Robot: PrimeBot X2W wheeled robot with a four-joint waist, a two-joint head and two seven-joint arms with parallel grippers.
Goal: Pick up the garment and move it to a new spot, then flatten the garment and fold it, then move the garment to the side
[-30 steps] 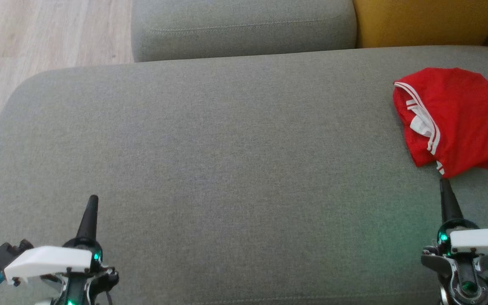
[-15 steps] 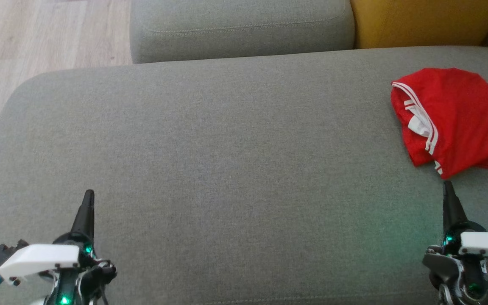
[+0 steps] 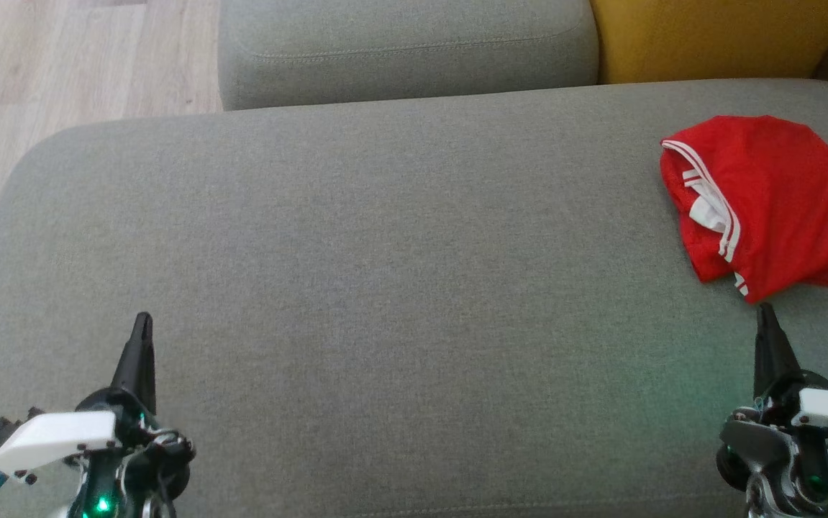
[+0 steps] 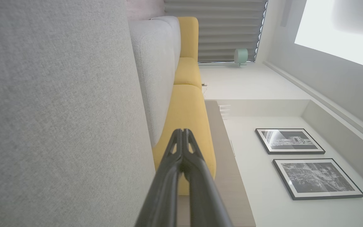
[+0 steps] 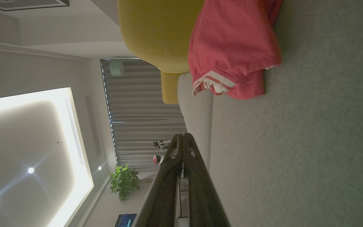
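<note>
Head view evenly lit, sharp; right wrist view dim (ceiling panel point(image 5: 26, 142) glaring).

Matt woven grey sofa cushion point(image 3: 385, 288), thin smooth red cloth garment point(image 3: 773, 194)

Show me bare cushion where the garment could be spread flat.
The grey seat cushion is bare from its left edge to the red garment, between the back cushion and the left fingers. Crowded only far right: garment just beyond the right fingers.
</note>
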